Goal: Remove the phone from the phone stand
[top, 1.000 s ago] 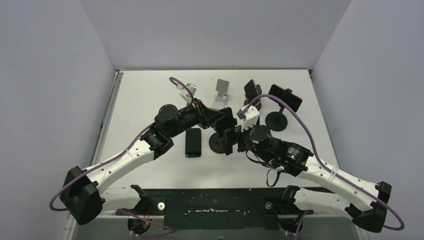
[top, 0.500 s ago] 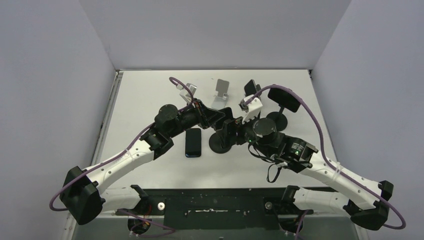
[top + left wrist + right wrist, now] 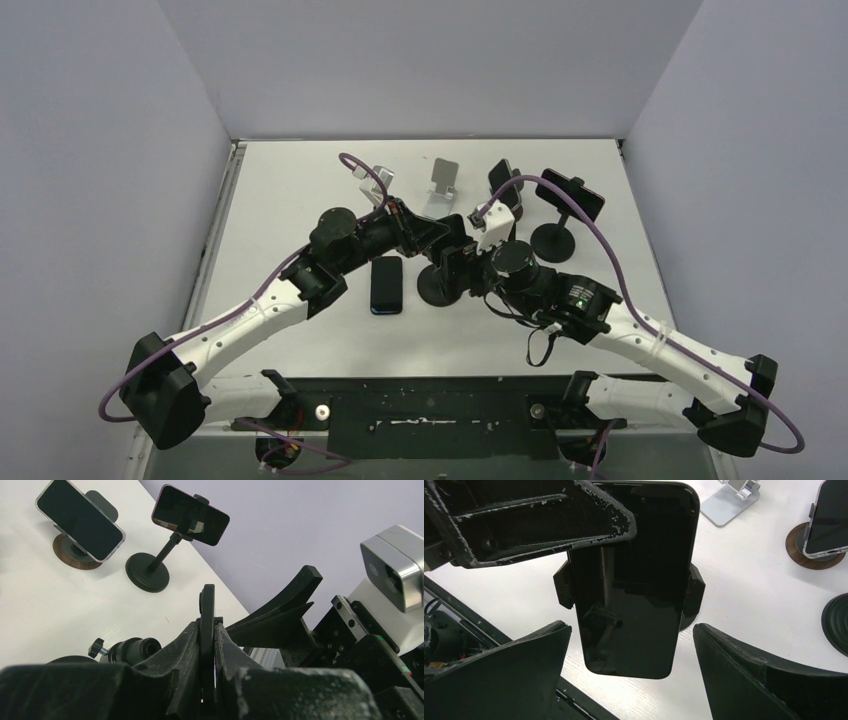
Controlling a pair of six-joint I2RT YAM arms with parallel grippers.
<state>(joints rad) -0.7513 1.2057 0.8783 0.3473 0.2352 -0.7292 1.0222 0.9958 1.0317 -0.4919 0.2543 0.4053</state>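
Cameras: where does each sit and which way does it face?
Top external: above and behind the bases, looking down on the table; left arm and right arm show.
Left wrist: on the left arm, looking along the left end effector, shut on the phone, seen edge-on.
Right wrist: on the right arm, facing the phone's screen; right end effector open, a finger either side.
Shared: both wrist views show that phone, and the left end effector on it.

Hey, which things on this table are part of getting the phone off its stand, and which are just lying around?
In the job: clamped phone, clamp stand, left hand pinching the phone's edge, right hand open around it.
Lying about: flat phone, silver stand, phone on wooden base, phone on pole stand.
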